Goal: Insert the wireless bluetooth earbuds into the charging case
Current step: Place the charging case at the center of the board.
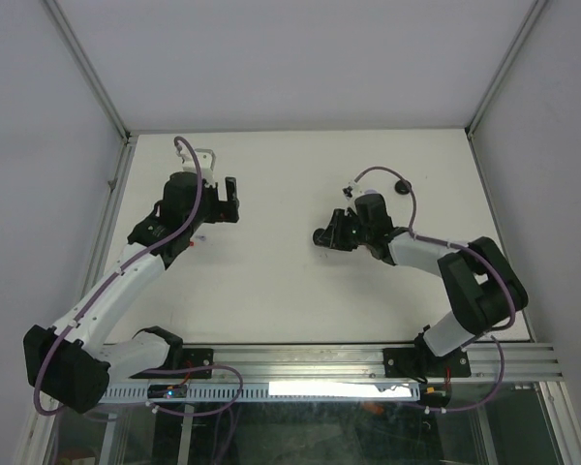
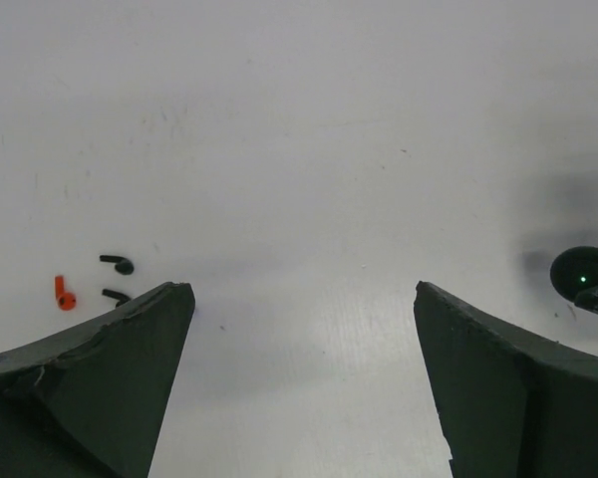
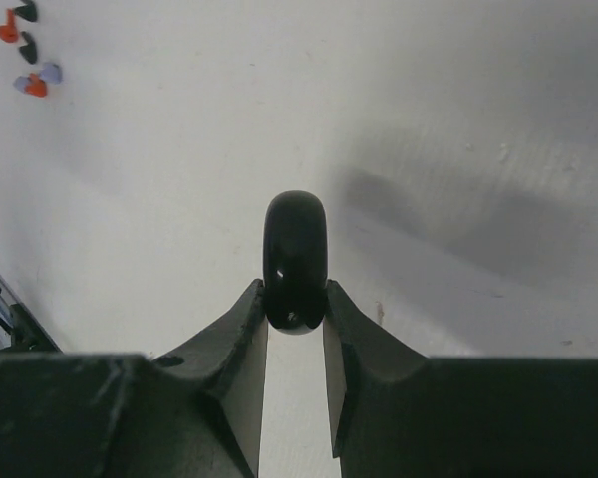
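Observation:
My right gripper (image 3: 295, 299) is shut on the black rounded charging case (image 3: 296, 261), holding it edge-on just above the white table. In the top view that gripper (image 1: 321, 235) is at mid-table. The case (image 2: 583, 271) shows a green light at the right edge of the left wrist view. Two black earbuds (image 2: 120, 263) (image 2: 115, 295) and an orange one (image 2: 65, 294) lie on the table just beyond my left finger (image 2: 130, 368). My left gripper (image 2: 301, 289) is wide open over bare table, with nothing between its fingers. The earbuds (image 3: 25, 30) also show far off in the right wrist view.
A small purple and orange piece (image 3: 38, 82) lies close to the earbuds. A dark round thing (image 1: 404, 186) sits on the table behind my right arm. The white table (image 1: 271, 281) is walled in by grey panels, with a metal rail (image 1: 368, 363) along its near edge.

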Tool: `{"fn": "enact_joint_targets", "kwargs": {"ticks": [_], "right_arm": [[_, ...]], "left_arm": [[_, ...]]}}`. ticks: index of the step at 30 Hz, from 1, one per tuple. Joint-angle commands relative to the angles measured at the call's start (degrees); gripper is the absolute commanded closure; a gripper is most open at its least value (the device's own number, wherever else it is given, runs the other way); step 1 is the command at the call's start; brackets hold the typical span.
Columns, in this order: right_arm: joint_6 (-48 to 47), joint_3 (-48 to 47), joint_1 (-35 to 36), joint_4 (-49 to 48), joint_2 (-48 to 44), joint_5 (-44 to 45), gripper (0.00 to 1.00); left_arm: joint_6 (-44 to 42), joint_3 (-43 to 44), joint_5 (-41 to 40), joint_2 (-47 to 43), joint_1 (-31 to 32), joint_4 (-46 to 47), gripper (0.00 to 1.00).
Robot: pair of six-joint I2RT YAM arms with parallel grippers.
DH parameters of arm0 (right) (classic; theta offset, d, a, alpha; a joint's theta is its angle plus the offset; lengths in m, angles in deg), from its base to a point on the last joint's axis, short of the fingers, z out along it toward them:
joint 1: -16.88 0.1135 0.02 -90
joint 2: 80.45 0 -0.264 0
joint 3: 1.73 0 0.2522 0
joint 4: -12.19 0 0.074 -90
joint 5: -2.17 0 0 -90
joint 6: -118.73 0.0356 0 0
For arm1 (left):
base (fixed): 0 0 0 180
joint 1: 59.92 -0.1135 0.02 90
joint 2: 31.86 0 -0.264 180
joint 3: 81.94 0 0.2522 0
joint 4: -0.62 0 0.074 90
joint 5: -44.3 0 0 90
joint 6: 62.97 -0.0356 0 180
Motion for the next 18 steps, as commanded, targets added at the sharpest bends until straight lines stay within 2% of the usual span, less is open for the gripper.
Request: {"fn": "enact_joint_targets", "kwargs": {"ticks": [1, 6, 11, 18], "right_arm": [[2.4, -5.3, -1.8, 4.5, 5.0, 0.7, 0.96], [0.9, -7.6, -2.2, 10.2, 6.7, 3.8, 0.76], [-3.6, -7.2, -2.2, 15.4, 1.9, 9.3, 0.54], [-7.4, -5.9, -1.9, 24.2, -10.2, 21.1, 0.43]], "left_arm": [[-2.1, -0.4, 0.5, -0.6, -2.7, 0.3, 0.02], [-1.7, -1.0, 3.2, -0.8, -3.3, 0.9, 0.02], [-1.2, -1.1, 6.3, -1.4, -4.2, 1.2, 0.03], [-0.8, -1.0, 8.7, -1.4, -5.1, 1.2, 0.03]]}}
